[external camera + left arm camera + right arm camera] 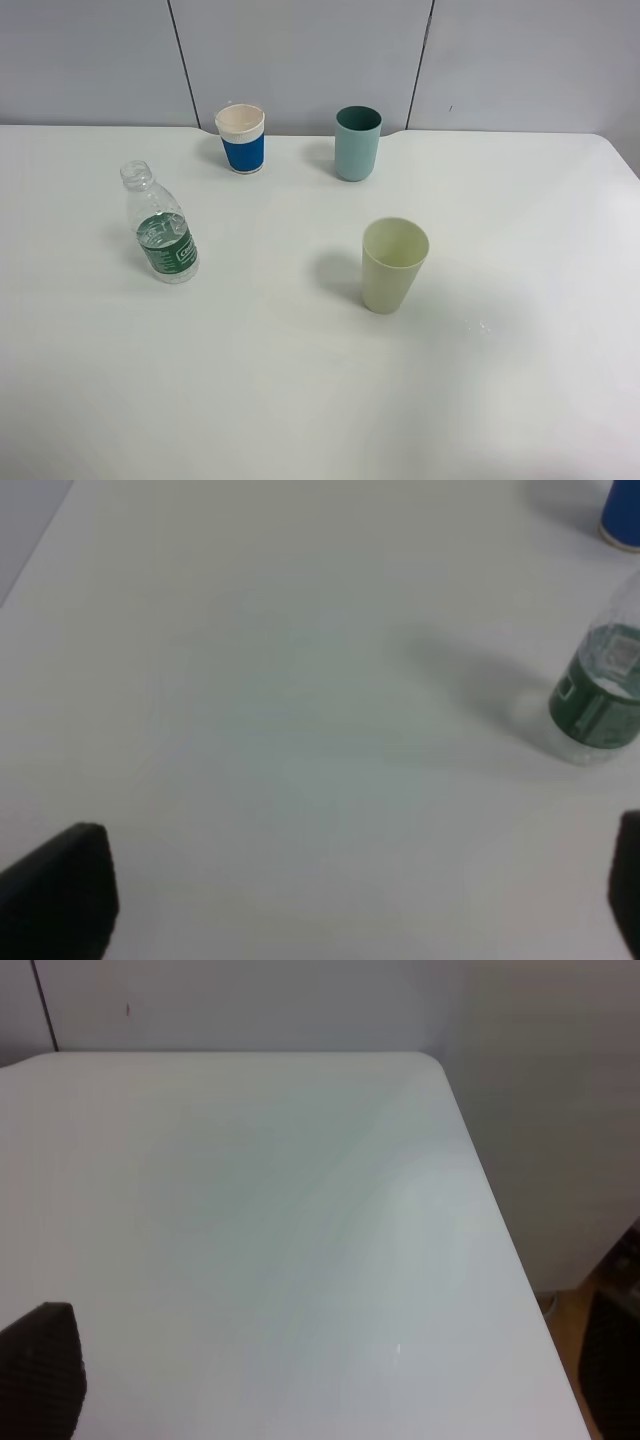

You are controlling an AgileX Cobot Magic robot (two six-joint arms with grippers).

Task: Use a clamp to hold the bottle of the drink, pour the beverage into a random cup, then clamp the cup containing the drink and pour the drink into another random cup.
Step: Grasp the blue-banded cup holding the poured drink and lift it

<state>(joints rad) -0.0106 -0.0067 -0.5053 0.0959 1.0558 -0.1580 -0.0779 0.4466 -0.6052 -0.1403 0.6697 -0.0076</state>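
Jaws of both grippers stand wide apart with nothing between them. On the left gripper (345,895) only the 2 dark fingertips (60,895) show, above the white table (300,400). The bottle (598,695) stands upright ahead of those jaws, off toward one finger's side rather than in the gap, and well apart from both fingers. Seen from the high camera, the bottle (160,225) is uncapped, with a dark green label band, and the beverage (152,232) fills only its lower part, up to about the top of the label. All 3 cups stand upright and well apart from the bottle. The blue-banded paper cup (241,139) is behind the bottle and a little to its right, and it also shows at the edge of the left wrist view (625,515), past the bottle. The teal tumbler (357,143) is farther right of the bottle, about as far back as the paper cup. The pale yellow-green tumbler (394,265) is to the right of the bottle and slightly nearer the camera, farther from it than the paper cup. Whether any cup holds liquid cannot be told. The right gripper (328,1375) hangs well short of a rounded far corner of the table, far from the bottle, with its 2 dark fingers at the edges of its wrist view.
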